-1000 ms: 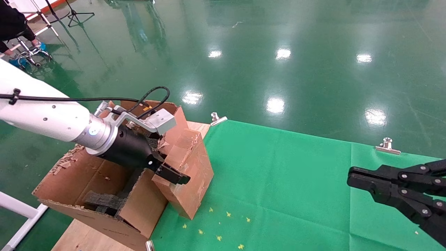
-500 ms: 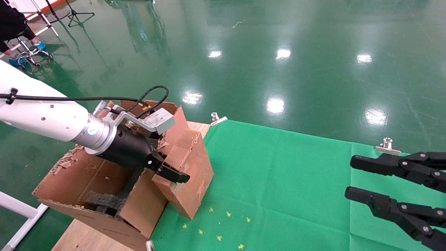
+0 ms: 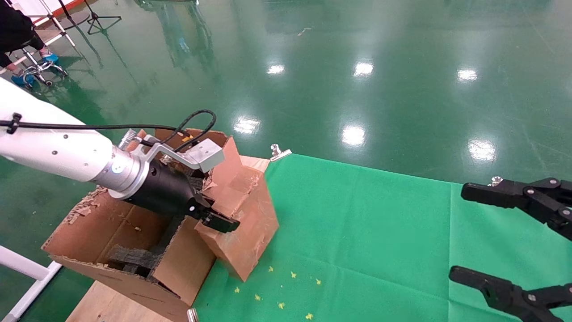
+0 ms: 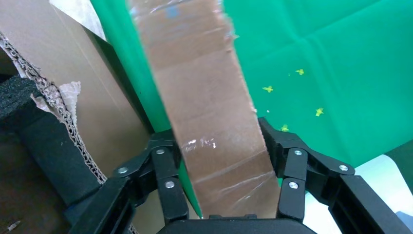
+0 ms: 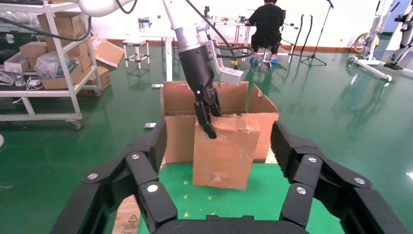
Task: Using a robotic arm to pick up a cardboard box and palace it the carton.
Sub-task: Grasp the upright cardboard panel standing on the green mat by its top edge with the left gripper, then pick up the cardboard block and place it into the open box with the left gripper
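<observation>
With its fingers closing around the cardboard box [image 3: 243, 219], the left gripper [image 3: 213, 213] straddles it beside the carton [image 3: 111, 232], not yet inside, while the right gripper [image 3: 496, 239] hangs open far right.

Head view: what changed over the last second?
The right gripper went from shut to wide open at the right edge, over the green cloth. The cardboard box tipped slightly, its far top corner shifting toward the cloth. The left gripper began closing on the box beside the carton, and the carton did not move.
</observation>
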Motion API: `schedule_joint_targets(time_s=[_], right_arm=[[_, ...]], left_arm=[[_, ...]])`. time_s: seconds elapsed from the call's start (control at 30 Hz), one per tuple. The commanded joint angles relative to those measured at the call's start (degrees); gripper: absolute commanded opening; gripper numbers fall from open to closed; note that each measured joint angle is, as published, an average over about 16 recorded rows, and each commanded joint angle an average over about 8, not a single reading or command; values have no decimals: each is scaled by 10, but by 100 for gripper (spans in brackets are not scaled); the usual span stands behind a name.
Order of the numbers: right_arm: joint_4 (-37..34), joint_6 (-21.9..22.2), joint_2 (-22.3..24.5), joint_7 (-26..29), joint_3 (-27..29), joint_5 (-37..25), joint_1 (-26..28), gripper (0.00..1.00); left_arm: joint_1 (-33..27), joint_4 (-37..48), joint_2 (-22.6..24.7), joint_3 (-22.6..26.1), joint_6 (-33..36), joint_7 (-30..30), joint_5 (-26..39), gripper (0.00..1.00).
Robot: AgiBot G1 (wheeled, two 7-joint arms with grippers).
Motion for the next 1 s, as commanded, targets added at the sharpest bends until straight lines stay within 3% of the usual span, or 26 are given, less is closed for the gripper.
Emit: schedule_joint_targets(time_s=[0.03, 0.47, 0.77, 1.0], right_arm=[[0, 0, 0, 0, 0, 0, 0, 100], [0, 0, 0, 0, 0, 0, 0, 100], [0, 0, 0, 0, 0, 0, 0, 100], [0, 0, 0, 0, 0, 0, 0, 100]], left_arm=[[0, 0, 0, 0, 0, 0, 0, 0], [-24, 14, -15, -24, -16, -6, -19, 0], [-120, 85, -64, -97, -42, 14, -56, 0], [-206, 170, -90, -115, -47, 83, -4, 0]])
